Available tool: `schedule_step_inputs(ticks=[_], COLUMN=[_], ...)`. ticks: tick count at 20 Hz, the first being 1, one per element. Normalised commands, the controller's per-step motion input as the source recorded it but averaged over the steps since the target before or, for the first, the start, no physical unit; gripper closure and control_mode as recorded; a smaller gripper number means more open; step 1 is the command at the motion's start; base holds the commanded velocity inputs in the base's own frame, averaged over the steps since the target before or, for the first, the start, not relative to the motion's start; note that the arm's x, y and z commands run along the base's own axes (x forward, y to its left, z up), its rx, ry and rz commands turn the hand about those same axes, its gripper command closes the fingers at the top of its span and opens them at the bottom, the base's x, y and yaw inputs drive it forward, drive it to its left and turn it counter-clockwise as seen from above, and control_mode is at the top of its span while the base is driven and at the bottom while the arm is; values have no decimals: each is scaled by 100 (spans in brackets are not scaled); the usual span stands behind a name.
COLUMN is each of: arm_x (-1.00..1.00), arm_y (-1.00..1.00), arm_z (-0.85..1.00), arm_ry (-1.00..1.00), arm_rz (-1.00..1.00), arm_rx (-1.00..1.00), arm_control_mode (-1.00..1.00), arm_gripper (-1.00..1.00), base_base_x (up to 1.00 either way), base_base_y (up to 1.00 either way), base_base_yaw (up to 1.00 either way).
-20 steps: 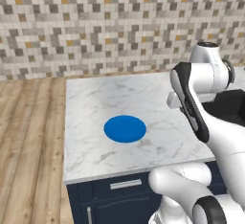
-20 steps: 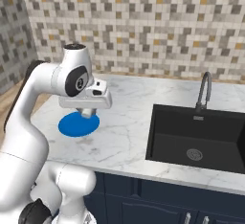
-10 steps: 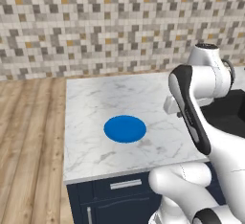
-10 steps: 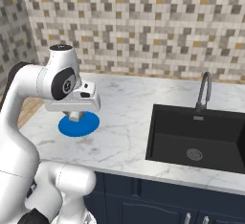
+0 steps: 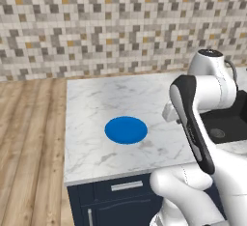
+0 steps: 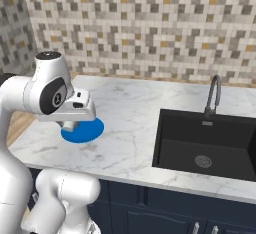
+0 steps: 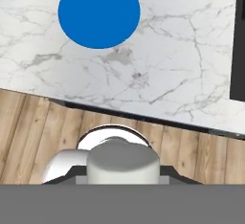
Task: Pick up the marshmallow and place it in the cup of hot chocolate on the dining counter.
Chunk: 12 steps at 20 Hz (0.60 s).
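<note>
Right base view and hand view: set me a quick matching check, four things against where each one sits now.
1 flat blue round plate
2 black sink basin
3 short white cylindrical marshmallow
4 curved metal tap

A in the gripper
B at the basin's far rim
C bare, on the marble counter
D sunk into the counter

Pairs: 1-C, 2-D, 3-A, 4-B
</note>
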Motion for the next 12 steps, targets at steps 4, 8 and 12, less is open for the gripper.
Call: schedule_step_inputs(ticks=[4, 8, 12], arm_x=[0, 0, 1], arm_y=[35, 39, 33], arm_z=[0, 0, 0], arm_ry=[-8, -3, -3], arm_rz=[0, 0, 0], arm_rx=[0, 0, 0], arm_control_mode=[-100, -100, -100], arm_gripper=[100, 100, 100], base_base_x=[0, 0, 0], base_base_y=[0, 0, 0], base_base_yaw=[0, 0, 0])
